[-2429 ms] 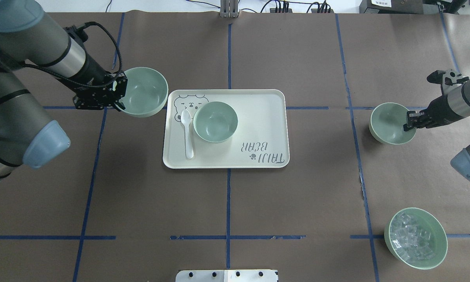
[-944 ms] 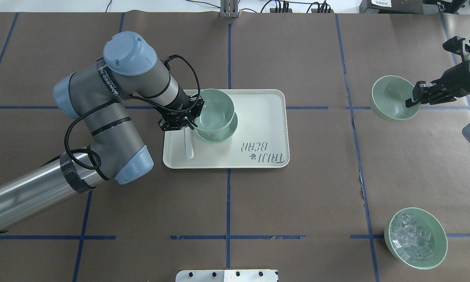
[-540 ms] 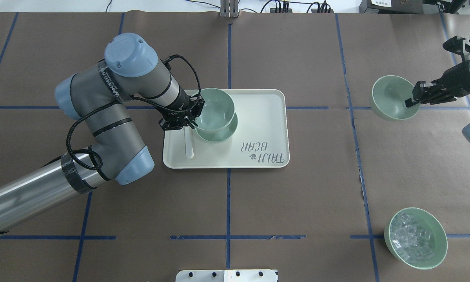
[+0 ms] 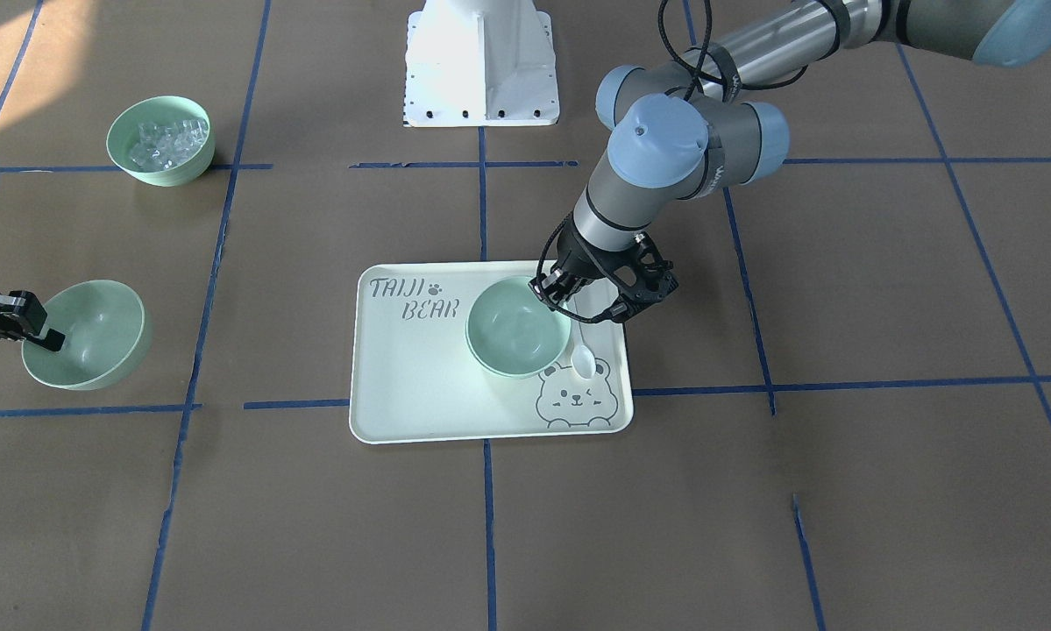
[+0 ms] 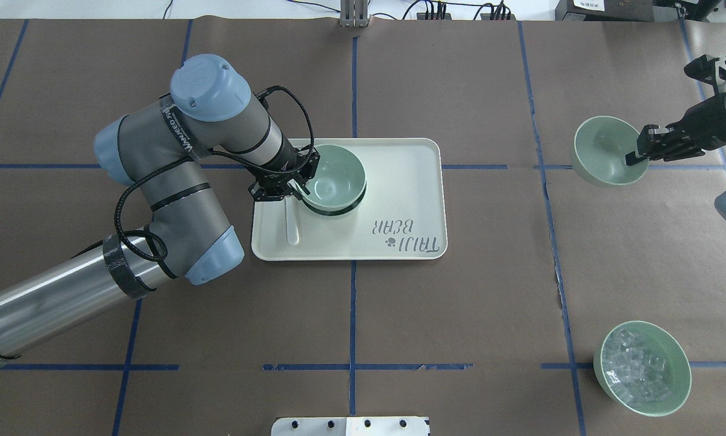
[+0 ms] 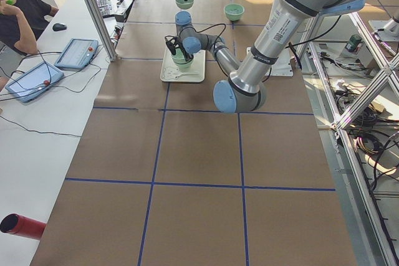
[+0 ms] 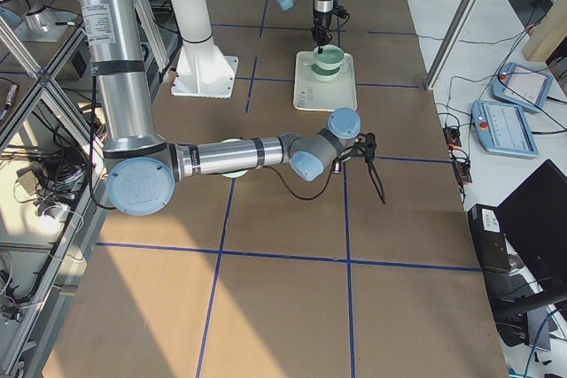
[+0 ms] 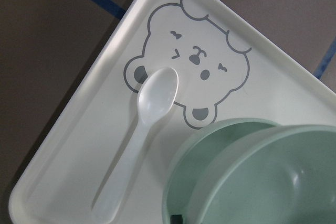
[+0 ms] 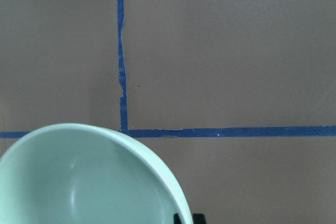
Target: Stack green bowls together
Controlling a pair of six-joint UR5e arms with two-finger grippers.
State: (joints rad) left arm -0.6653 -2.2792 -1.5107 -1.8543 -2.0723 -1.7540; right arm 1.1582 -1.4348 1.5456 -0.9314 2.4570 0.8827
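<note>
The left gripper, seen frontally, clamps a green bowl over the tray. Wrist view: it nests in the tray's bowl. Overhead: the right gripper pinches the third bowl, well apart. Next, likely: release, then withdraw.

White spoon on tray; ice bowl

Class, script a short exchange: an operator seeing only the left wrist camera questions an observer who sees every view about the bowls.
Operator: Where is the third bowl?
Observer: Off the cream plastic tray; the right gripper pinches the rim of a small round pale mint-green plastic bowl.
Operator: Any other bowls?
Observer: A similar green bowl of clear cubes stands on the robot's side of the table, to its right.
</note>
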